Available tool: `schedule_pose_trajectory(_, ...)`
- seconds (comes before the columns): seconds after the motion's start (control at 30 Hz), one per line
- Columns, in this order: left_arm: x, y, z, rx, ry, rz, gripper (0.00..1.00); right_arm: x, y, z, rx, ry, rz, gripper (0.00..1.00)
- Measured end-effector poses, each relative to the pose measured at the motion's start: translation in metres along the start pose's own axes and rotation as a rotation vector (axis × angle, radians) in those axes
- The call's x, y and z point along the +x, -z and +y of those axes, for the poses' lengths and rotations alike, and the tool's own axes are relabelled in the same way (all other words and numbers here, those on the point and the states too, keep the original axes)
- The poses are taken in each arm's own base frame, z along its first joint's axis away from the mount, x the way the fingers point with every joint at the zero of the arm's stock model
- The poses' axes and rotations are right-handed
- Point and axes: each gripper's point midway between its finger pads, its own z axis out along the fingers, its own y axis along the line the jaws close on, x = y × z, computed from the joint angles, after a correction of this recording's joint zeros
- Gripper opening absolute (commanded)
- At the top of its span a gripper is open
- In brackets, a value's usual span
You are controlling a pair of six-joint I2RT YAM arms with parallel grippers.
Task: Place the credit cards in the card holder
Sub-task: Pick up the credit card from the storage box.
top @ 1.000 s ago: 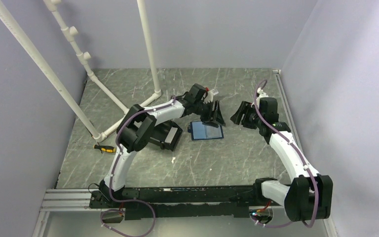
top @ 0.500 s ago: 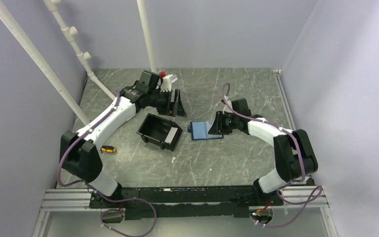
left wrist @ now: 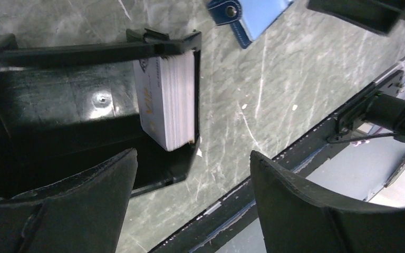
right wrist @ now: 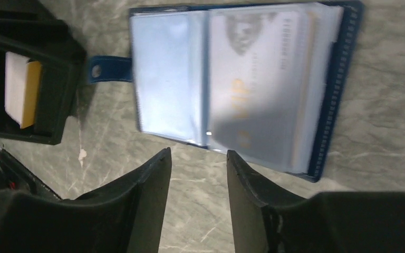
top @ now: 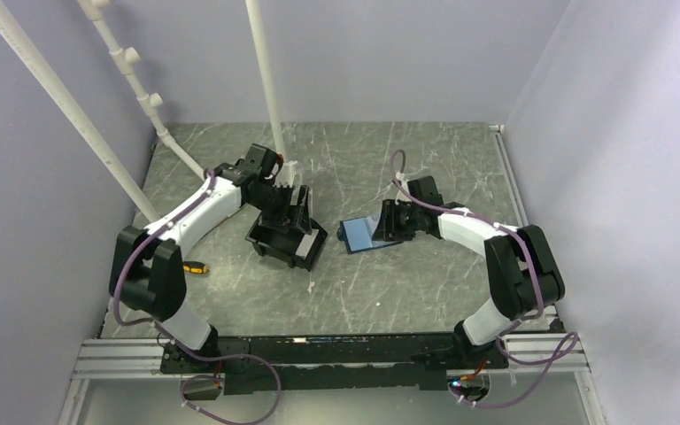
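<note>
Top external view: we see the dark blue card holder [top: 360, 235] lying open on the grey table [top: 390, 292], about in the middle. Just left of it sits a black bin [top: 270, 245]. The left gripper [top: 289, 211] hangs right over the bin, pointing down. The right gripper [top: 390, 221] is low, at the right edge of the card holder. A small screwdriver [top: 191, 266] lies well off to the left, near the white pipes [top: 80, 115].

In the left wrist view we look down into the bin. A stack of cards [left wrist: 171, 100] stands on its edge at one end, right against the wall. The front card is pale with orange letters. The left gripper's jaws are spread wide with nothing between them. They are above the bin and do not touch the cards.

In the right wrist view we see the card holder spread flat. It is light blue inside, with clear sleeves [right wrist: 163, 74]. One pale card [right wrist: 253, 89] with orange letters is tucked in a sleeve. The snap tab [right wrist: 108, 69] sticks out toward the bin. The right gripper's jaws are a little apart and hold nothing; we see bare table between them. Their tips are just beside the long edge of the holder, and we cannot tell if they touch it.
</note>
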Motion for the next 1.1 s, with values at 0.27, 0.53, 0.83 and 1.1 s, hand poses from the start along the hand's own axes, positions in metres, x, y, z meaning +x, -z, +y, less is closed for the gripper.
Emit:
schedule_pose_trajectory(0.27, 0.004, -0.038, 0.017, 0.015, 0.033, 0.075, 0.93, -0.007, 0.011, 0.053, -0.115, 0.097, -0.043, 0.53)
schedule_pose_trajectory(0.53, 0.007, -0.049, 0.019, 0.071, 0.053, 0.085, 0.93, -0.005, 0.011, 0.077, -0.208, 0.082, -0.036, 0.52)
schedule_pose_trajectory(0.83, 0.012, -0.059, 0.013, 0.146, 0.073, 0.109, 0.89, -0.006, 0.011, 0.079, -0.214, 0.073, -0.038, 0.52)
schedule_pose_trajectory(1.1, 0.015, -0.060, 0.008, 0.183, 0.077, 0.116, 0.80, -0.006, 0.011, 0.079, -0.214, 0.073, -0.038, 0.52)
